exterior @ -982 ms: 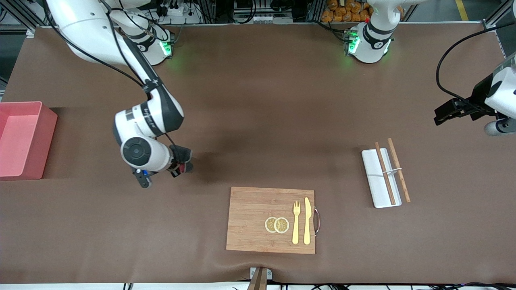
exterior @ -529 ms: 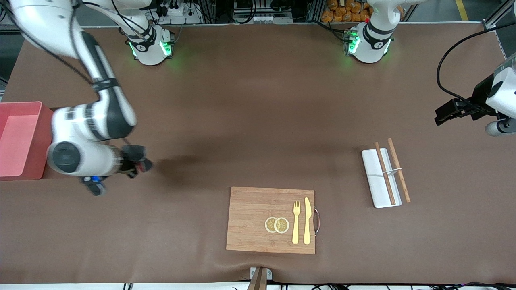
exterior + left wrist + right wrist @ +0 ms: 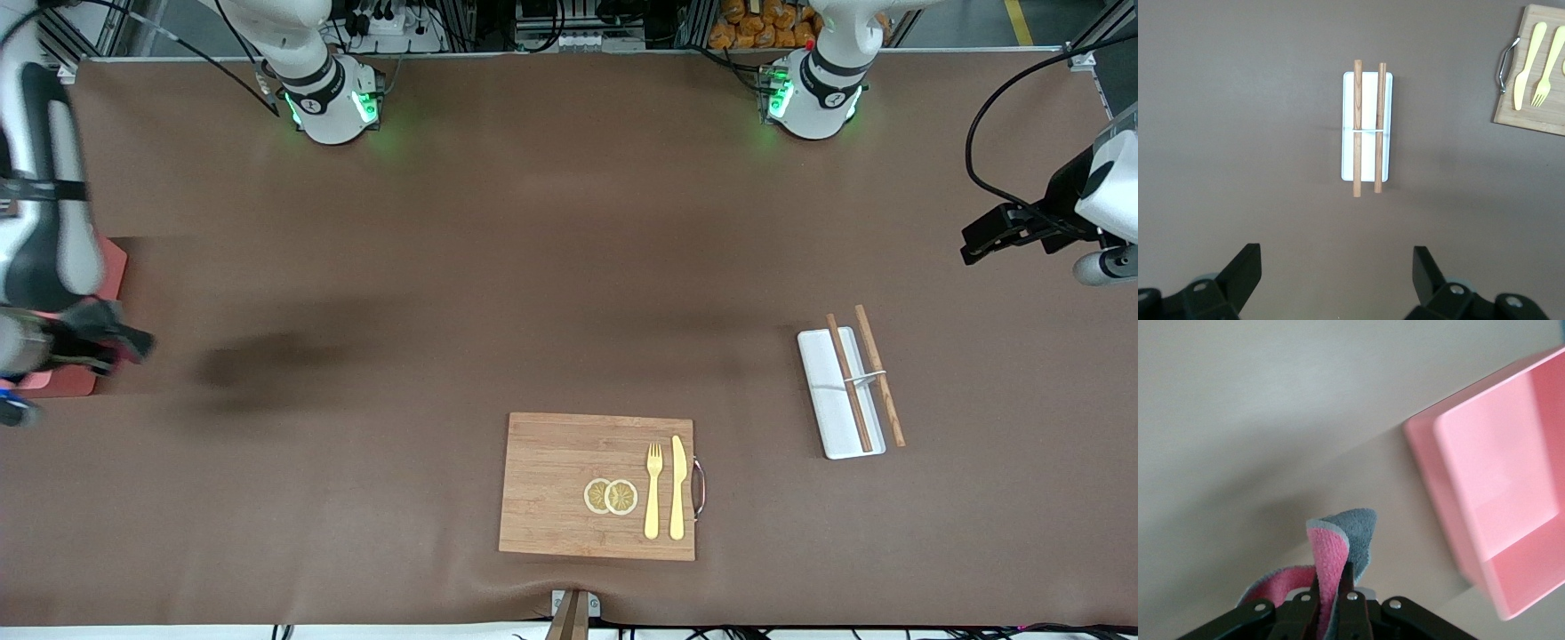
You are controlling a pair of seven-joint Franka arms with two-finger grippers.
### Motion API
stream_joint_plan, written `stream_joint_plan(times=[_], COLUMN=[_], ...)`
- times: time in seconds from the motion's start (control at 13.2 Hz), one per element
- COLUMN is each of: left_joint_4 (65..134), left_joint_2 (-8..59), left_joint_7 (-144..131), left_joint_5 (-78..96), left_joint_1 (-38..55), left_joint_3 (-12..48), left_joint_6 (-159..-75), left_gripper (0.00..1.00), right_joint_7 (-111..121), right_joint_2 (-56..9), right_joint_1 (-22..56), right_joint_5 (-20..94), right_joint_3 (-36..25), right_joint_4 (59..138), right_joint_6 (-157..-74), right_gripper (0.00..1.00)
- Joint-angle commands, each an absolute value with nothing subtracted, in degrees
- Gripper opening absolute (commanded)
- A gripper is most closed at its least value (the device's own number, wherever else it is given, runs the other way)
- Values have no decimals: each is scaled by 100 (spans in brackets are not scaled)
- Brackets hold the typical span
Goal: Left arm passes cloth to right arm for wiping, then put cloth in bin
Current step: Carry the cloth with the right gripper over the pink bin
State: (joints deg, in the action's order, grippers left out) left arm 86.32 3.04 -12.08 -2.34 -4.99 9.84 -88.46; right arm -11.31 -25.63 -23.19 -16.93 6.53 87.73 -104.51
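My right gripper (image 3: 108, 344) is shut on the cloth (image 3: 123, 338), dark grey with a crimson-magenta edge, and holds it in the air at the rim of the salmon-pink bin (image 3: 114, 260), which the right arm largely hides. In the right wrist view the cloth (image 3: 1338, 550) stands pinched between the fingers (image 3: 1313, 597) of the right gripper (image 3: 1331, 603), with the empty bin (image 3: 1498, 513) beside it. My left gripper (image 3: 975, 244) waits high over the left arm's end of the table. In the left wrist view the left gripper (image 3: 1335, 270) is open and empty.
A white tray (image 3: 822, 391) with two wooden chopsticks (image 3: 849, 382) lies toward the left arm's end, also in the left wrist view (image 3: 1349, 127). A wooden board (image 3: 551, 489) with a fork, a knife and lemon slices lies near the front edge.
The right arm has swung with the cloth toward its end of the table, from near the board to the bin's rim. The left arm has hardly moved.
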Motion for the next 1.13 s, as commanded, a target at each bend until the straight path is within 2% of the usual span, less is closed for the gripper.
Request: stream_joint_plan(times=[0.0,0.15,0.53,0.6,0.68,1.06], left_joint_4=[8710,8710,8684,8666,8666,8648], left_joint_2=[149,149,149,149,158,176], left_joint_7=[-1090,-1090,-1063,-1063,-1063,-984], left_joint_5=[-132,-141,-141,-141,-141,-176], left_joint_1=[-536,-536,-536,-536,-536,-545], left_joint_3=[984,993,984,976,976,967], left_joint_6=[-8728,-8719,-8675,-8675,-8675,-8675], left_gripper=[100,100,100,100,100,100], right_joint_7=[128,753,1608,1626,1565,1547], right_joint_2=[-2522,-2723,-3760,-3901,-3998,-3903], right_joint_1=[-3118,-3671,-4710,-4737,-4746,-4658], right_joint_5=[-1775,-2020,-2083,-2100,-2083,-2083], right_joint_3=[782,791,791,791,791,791], right_joint_4=[8544,8455,8455,8455,8455,8438], right_joint_6=[-10424,-10642,-12477,-12698,-12778,-12736], right_gripper=[0,0,0,46,99,100])
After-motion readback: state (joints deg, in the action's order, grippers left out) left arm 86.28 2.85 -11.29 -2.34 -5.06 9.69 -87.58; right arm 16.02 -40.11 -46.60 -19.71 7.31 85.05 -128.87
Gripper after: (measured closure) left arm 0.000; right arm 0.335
